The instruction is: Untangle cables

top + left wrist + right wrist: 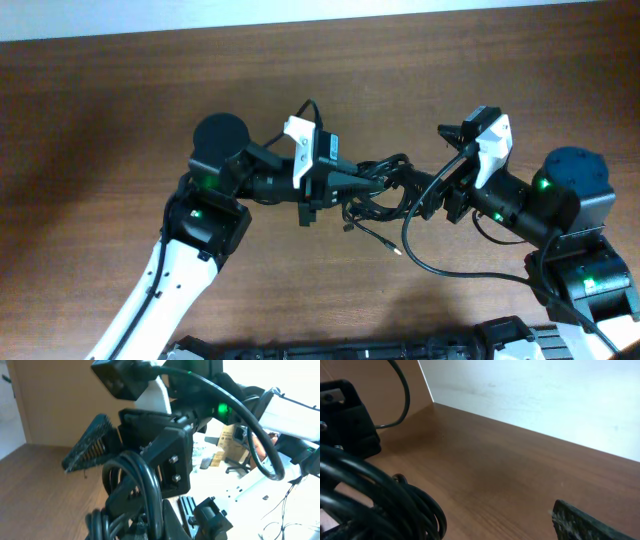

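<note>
Jaws of the left gripper [365, 182] taper to a point at the cables [385, 192], but from overhead I cannot tell if they pinch them. The bunch hangs in the air at 3 o'clock from this gripper. The right gripper [428, 192] meets it from the other side, and its jaws are open. One loose end runs toward 6 o'clock and ends in a small plug [398, 252].

On the left wrist view, one ribbed finger [90, 442] stands at 9 o'clock, with the cables [137, 485] at 6 o'clock, close to the lens. The second finger is covered.

On the right wrist view, the cables [375, 500] fill 8 o'clock. One finger [585, 525] shows at 5 o'clock, well apart from them, with bare wood between.
</note>
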Tool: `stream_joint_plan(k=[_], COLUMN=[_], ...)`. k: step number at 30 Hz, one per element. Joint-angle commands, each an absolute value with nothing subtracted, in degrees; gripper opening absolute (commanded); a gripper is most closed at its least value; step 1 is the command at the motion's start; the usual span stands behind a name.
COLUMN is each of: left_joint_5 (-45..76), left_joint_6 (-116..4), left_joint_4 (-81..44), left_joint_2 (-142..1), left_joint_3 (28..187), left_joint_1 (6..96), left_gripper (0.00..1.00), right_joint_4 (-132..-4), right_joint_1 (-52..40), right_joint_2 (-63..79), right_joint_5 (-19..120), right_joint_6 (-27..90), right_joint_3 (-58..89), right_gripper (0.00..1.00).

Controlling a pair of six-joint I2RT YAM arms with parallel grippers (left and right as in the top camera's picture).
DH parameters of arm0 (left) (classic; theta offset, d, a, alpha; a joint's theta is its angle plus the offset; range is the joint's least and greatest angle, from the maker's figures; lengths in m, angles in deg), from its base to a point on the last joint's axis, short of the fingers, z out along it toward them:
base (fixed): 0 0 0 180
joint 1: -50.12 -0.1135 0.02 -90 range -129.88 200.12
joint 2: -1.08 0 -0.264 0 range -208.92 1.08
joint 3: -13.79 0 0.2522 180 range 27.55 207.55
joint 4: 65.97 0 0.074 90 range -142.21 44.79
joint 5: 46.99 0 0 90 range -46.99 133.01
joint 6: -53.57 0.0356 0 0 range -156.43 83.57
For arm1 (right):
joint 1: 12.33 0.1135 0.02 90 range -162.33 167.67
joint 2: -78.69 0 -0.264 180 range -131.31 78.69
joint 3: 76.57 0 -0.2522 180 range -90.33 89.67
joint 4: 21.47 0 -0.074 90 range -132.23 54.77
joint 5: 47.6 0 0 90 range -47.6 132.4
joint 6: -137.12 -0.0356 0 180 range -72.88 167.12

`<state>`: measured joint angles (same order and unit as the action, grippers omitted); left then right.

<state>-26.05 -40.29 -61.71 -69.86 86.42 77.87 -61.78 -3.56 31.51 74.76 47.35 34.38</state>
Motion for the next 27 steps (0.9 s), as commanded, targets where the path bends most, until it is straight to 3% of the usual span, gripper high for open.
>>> stream_joint_plan(k=[1,10,18,23,27], left_joint_5=[-29.9,-29.9,-29.9,-29.6,-27.1], left_joint_6=[-39.6,-39.9,-39.8,-39.8,-39.8], left_joint_4=[-64.6,-75.2,-65.9,-64.7,-64.5], left_joint_2=[-69.0,-68.9,-68.9,-68.9,-68.9], left_joint_3=[87.8,87.8,87.8,87.8,87.8], left_joint_1=[80.5,81.6,81.6,81.6,81.6], left_gripper=[0.00,0.00,0.00,0.00,0.00], right_joint_4=[-62.7,-69.1,-58.9,-54.3,-54.2], right_joint_1=[-3.7,-3.7,-3.7,-3.7,-3.7], right_joint_2=[29.9,28.8,28.8,28.8,28.9], right_joint_5=[73.2,73.2,73.2,73.3,73.7], right_joint_6=[47.5,47.5,47.5,47.5,47.5], right_joint_3=[34.3,34.3,34.3,34.3,34.3], right_gripper=[0.95,0.94,0.94,0.78,0.78])
